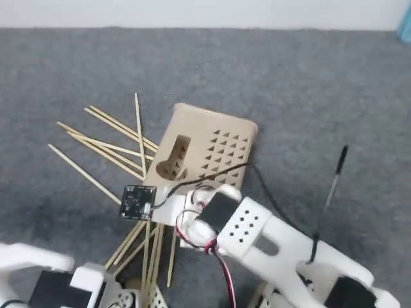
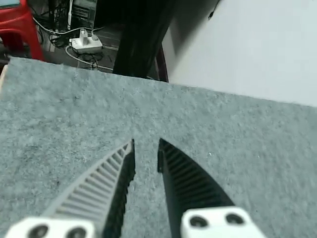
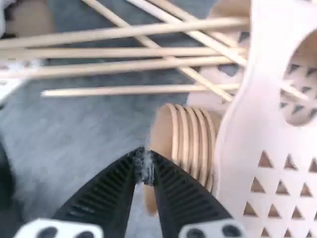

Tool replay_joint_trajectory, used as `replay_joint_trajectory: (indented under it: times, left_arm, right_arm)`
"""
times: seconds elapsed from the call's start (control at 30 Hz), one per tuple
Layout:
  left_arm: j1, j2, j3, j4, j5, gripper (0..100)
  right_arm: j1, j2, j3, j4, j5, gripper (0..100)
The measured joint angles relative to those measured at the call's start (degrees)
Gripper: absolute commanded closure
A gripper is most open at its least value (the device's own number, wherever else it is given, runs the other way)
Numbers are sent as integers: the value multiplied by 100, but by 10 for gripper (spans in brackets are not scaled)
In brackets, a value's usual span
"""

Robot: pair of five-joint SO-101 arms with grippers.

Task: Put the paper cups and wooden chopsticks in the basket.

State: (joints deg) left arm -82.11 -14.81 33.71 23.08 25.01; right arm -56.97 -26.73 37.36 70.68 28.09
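Stack of nested brown paper cups (image 3: 183,144) on its side, touching the wall of the perforated beige plastic basket (image 3: 277,99). Thin pale wooden chopsticks (image 3: 124,52) scattered beside the basket, some crossing against it. Right claw (image 3: 143,166) closed on nothing, just short of the cup rims. Left claw (image 2: 146,148) slightly parted, empty, over bare grey felt worktop (image 2: 237,148), away from the basket. Cups judged light, thin-walled, easily crushed: pinch gently across the stacked rims. Chopsticks judged stiff, slim, prone to rolling: grip mid-length.
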Motion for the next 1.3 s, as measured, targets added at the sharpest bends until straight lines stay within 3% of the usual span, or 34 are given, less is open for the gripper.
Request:
replay_joint_trajectory:
  times: [0.5, 0.73, 0.9, 1.07, 1.17, 1.3]
  left_arm:
    - [-9, 0, 0, 0, 0, 918]
    - [-18, 0, 0, 0, 0, 918]
    - [-18, 26, 0, 0, 0, 918]
    - [-18, 26, 0, 0, 0, 918]
    - [-18, 26, 0, 0, 0, 918]
    - [-18, 26, 0, 0, 0, 917]
  right_arm:
    - [1099, 9, -589, -343, 132, 981]
    - [967, 9, -1257, 536, 97, 746]
    - [457, -202, -1424, 1143, -193, 725]
    - [193, -897, -870, 949, -237, 664]
    - [404, -1196, -211, 492, -237, 594]
    - [721, -1231, 510, 35, -246, 592]
